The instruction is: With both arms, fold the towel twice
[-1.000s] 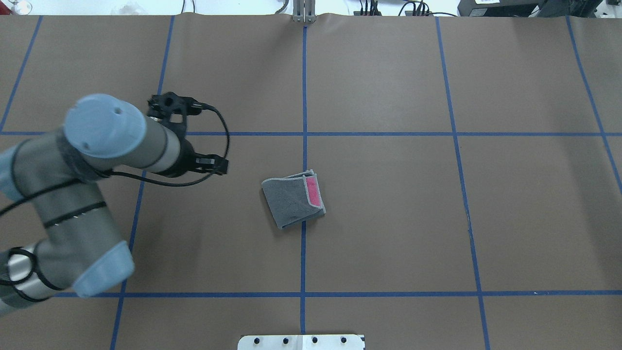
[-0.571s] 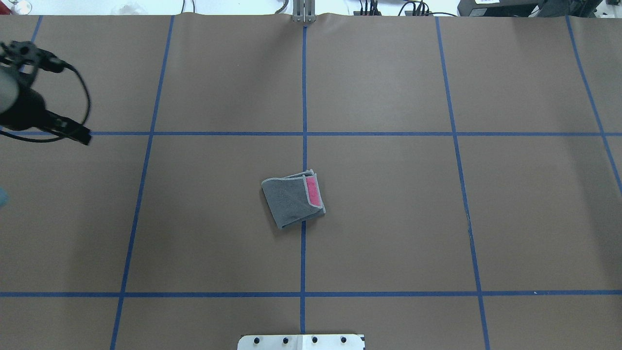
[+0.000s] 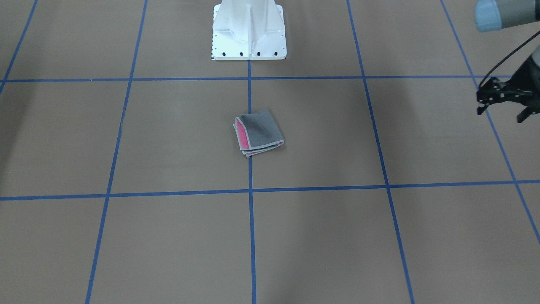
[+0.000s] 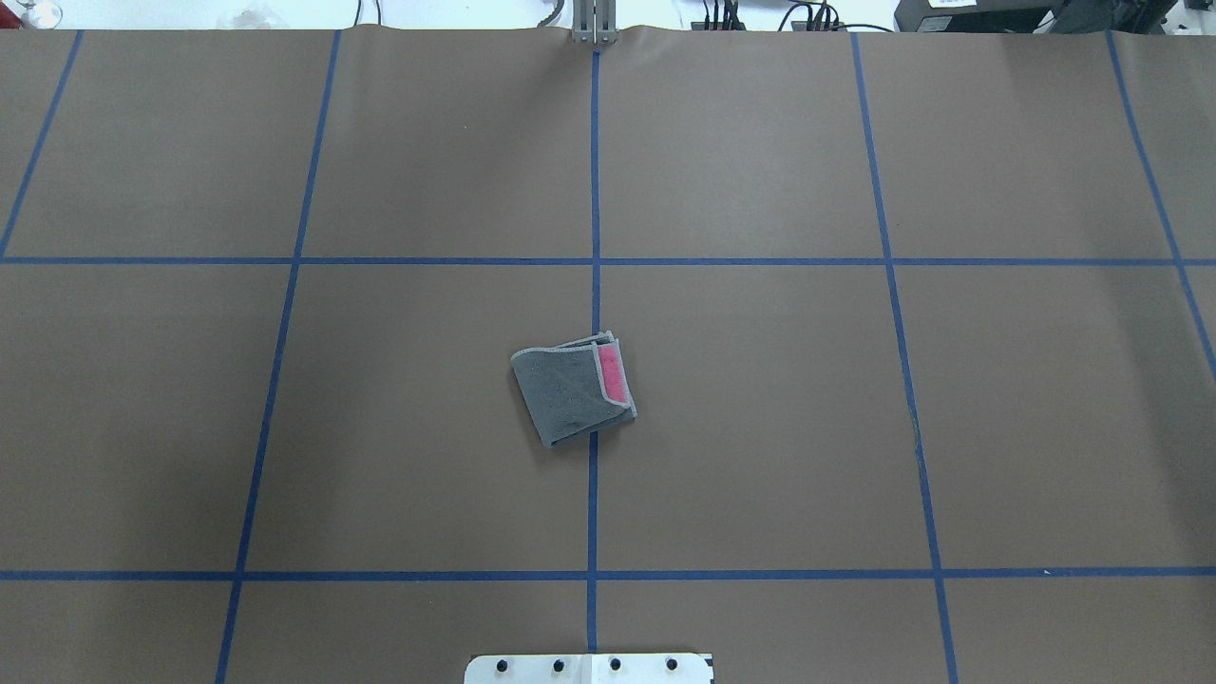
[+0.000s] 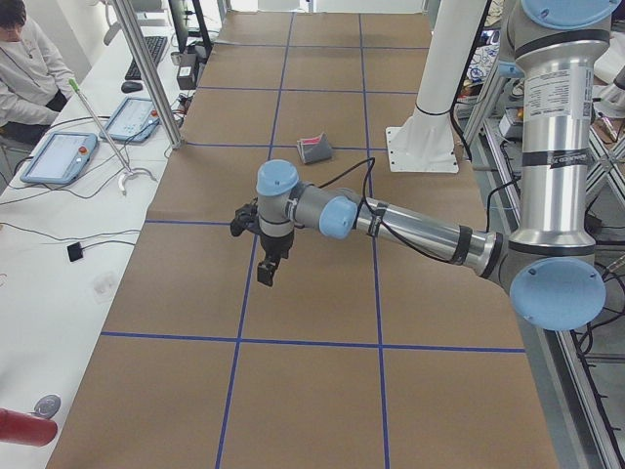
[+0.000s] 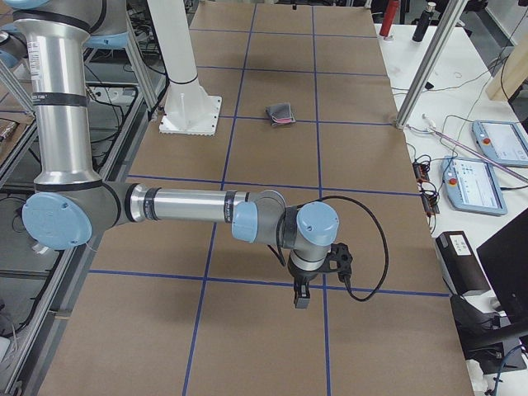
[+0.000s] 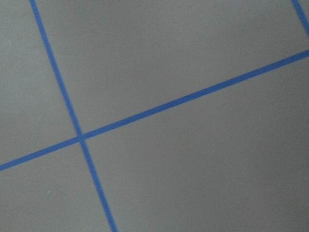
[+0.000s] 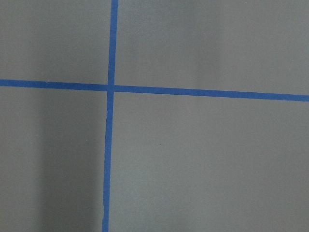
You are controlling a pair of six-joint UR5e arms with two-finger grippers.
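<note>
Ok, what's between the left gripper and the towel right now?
Between left gripper and towel: only bare table and a blue tape line, seen in the front-facing view.

Brown table (image 4: 760,427) gridded with blue tape (image 4: 596,190); white bench (image 5: 39,322) alongside.

Under the left gripper (image 5: 266,264), whose jaws point down, lies flat brown table (image 7: 193,169) crossed by tape lines (image 7: 81,137). The same flat surface lies under the right gripper (image 6: 301,294). Well apart from both sets of jaws, between them at mid-table, the towel (image 4: 573,394) forms a low folded bump. The base (image 3: 249,42) stands upright near it, on the robot's side.
</note>
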